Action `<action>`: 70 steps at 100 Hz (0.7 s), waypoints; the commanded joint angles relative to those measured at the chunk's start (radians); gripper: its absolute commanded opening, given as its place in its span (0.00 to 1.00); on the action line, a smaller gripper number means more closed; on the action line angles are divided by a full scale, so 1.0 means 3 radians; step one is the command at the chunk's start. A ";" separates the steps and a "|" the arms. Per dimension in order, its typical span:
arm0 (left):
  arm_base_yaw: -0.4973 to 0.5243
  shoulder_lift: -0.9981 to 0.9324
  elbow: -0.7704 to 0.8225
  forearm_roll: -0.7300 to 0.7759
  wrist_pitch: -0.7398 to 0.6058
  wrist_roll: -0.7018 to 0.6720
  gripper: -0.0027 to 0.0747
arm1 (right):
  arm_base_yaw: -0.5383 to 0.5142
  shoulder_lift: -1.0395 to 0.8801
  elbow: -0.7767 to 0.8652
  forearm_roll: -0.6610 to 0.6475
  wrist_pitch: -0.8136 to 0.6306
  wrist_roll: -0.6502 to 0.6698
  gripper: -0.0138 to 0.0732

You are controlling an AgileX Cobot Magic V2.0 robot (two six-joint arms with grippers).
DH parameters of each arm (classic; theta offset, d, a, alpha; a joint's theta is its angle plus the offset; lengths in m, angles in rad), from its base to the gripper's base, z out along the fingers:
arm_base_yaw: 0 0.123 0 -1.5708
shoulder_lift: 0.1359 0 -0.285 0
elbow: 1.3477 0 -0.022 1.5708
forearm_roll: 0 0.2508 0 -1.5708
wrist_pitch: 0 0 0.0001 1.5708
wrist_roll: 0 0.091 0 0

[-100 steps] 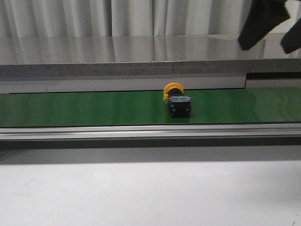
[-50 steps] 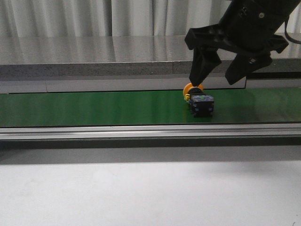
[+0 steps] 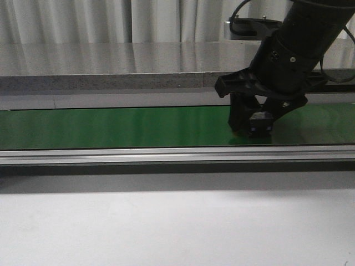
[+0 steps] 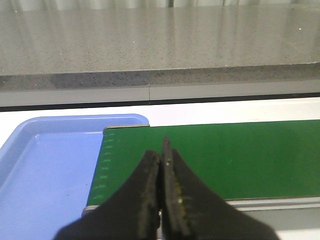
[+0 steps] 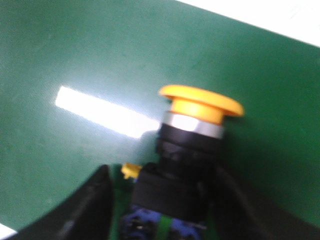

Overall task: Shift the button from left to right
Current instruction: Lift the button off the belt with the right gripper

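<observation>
Button (image 5: 192,150) on the green belt (image 3: 111,126), lying on its side between the two spread fingers of the right claw (image 3: 254,123), not pinched yet. Hard and small, likely light, with a smooth round yellow cap, a shiny ring and a dark blocky body (best to grab the flat body sides, since the round cap could slip or roll). Left claw (image 4: 162,200) pressed together, holding nothing, near a blue tray (image 4: 45,170).

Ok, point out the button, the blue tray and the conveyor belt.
button (image 5: 200,106), right wrist view, on its orange cap.
blue tray (image 4: 45,170), left wrist view, on its bare floor.
conveyor belt (image 3: 111,126), front view, on bare green surface.
</observation>
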 commanded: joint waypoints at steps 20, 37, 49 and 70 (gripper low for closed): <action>-0.0024 0.0014 -0.0087 -0.0009 -0.0296 -0.0016 0.01 | -0.0042 -0.0319 -0.0244 -0.0094 0.0078 -0.0031 0.30; -0.0024 0.0014 -0.0087 -0.0009 -0.0296 -0.0016 0.01 | -0.0265 -0.0575 -0.0434 -0.0569 0.0354 -0.0031 0.30; -0.0024 0.0014 -0.0087 -0.0009 -0.0296 -0.0016 0.01 | -0.0576 -0.0745 -0.0468 -0.0848 0.0439 -0.0031 0.30; -0.0024 0.0014 -0.0087 -0.0009 -0.0296 -0.0016 0.01 | -0.1376 -0.0828 -0.0468 -0.0912 0.0505 -0.0122 0.30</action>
